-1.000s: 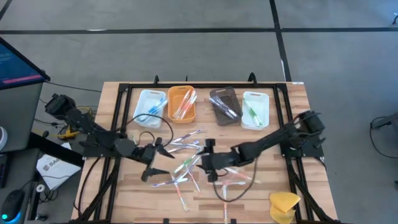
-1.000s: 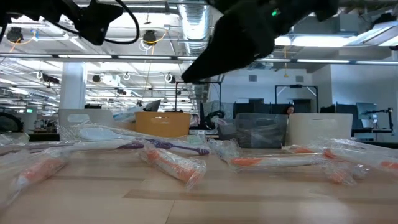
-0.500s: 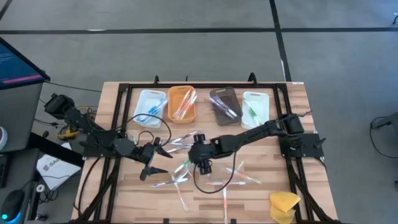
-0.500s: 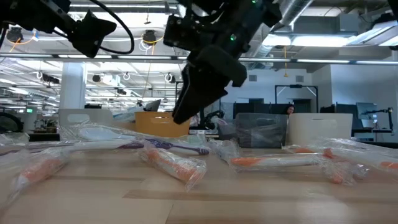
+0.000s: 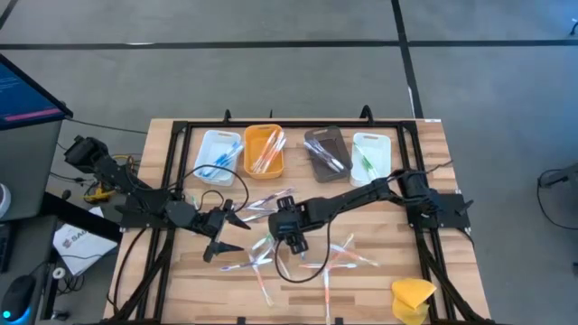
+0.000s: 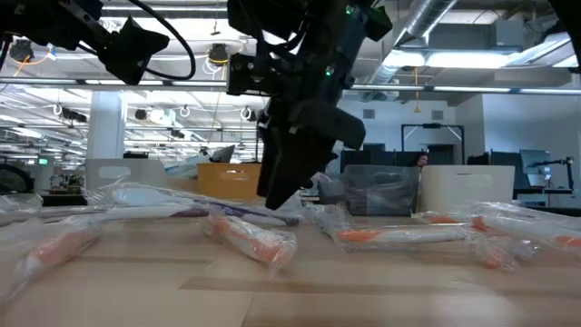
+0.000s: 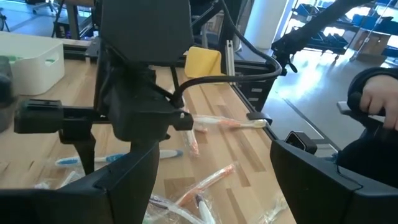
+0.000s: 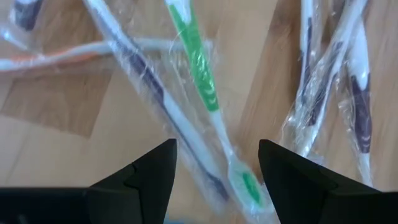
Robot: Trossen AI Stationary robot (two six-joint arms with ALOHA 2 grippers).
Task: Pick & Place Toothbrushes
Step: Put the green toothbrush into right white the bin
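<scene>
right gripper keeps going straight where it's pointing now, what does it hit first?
Most likely the wrapped green toothbrush. The right gripper points down at the pile with open jaws either side of that brush's head; a purple-handled toothbrush lies right beside it. Depth is unclear, but nothing shows in between.

Right arm lowers toward the middle of the toothbrush pile.

Over the last second the right claw (image 5: 291,236) has come down toward the cluster of wrapped toothbrushes (image 5: 271,206) at mid-desk. The arm's elbow has drawn in from the right edge and now lies stretched along the desk. In the low view the claw has come down from the upper edge until its fingers (image 6: 277,186) hang just above a wrapped brush (image 6: 247,238), jaws apart.
</scene>
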